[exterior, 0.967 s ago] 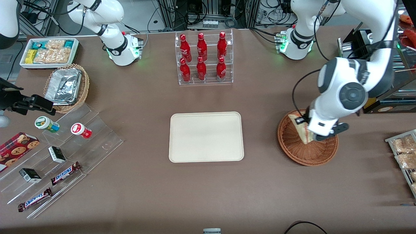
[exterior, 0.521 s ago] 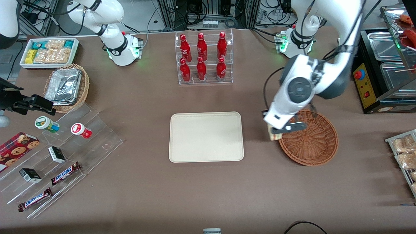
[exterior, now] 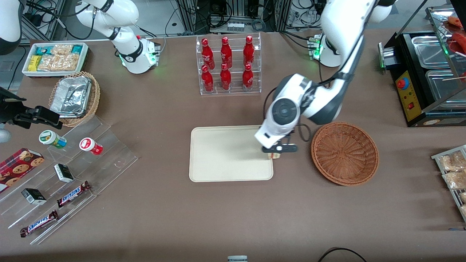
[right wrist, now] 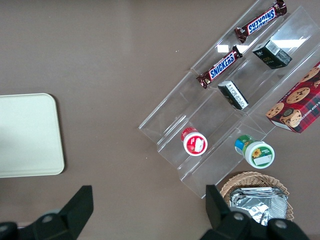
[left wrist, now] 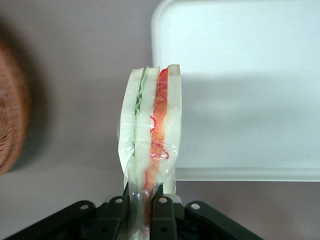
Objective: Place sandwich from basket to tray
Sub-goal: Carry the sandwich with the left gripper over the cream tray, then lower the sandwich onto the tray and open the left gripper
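Note:
The sandwich [left wrist: 152, 130] is a wrapped wedge of pale bread with a red and green filling stripe, and the left gripper [left wrist: 142, 207] is shut on it, both fingers pressing its wrapped lower end. In the front view the gripper [exterior: 277, 150] hangs above the tray's edge nearest the basket, with only a small piece of the sandwich [exterior: 273, 156] showing under it. The cream-white tray [exterior: 225, 154] lies flat mid-table. The reddish-brown wicker basket [exterior: 344, 153] sits beside it, toward the working arm's end, with nothing in it.
A clear rack of red bottles [exterior: 228, 65] stands farther from the front camera than the tray. Toward the parked arm's end are a tan basket with a foil container [exterior: 74, 97], a bin of snack packets [exterior: 55, 58] and a clear stepped stand with snacks [exterior: 69, 174].
The gripper lifted the sandwich out of the basket and carried it sideways to the tray's near edge. The basket now holds nothing.

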Robot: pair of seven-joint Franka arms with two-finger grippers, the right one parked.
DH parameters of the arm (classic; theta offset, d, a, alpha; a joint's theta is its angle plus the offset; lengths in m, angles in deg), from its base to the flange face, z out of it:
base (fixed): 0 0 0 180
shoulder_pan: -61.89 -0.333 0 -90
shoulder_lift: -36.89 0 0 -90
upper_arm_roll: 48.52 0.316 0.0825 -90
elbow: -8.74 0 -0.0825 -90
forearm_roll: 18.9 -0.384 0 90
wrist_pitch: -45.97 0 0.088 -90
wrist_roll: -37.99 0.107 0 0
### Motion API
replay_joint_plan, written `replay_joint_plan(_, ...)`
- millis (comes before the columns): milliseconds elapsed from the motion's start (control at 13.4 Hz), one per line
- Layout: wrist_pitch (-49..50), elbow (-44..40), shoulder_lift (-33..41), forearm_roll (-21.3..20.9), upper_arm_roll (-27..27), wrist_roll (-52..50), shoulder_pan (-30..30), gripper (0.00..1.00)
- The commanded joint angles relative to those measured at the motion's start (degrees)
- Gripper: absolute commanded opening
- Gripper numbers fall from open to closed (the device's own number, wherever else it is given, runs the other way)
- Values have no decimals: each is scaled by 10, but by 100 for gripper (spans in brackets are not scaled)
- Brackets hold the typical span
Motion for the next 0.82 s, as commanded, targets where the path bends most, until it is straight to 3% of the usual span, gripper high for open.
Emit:
replay_joint_plan(0,10,-88,-70,4,9,-15,34,0)
replay_joint_plan(744,-59,-167,-169,3,9,-15,54,0)
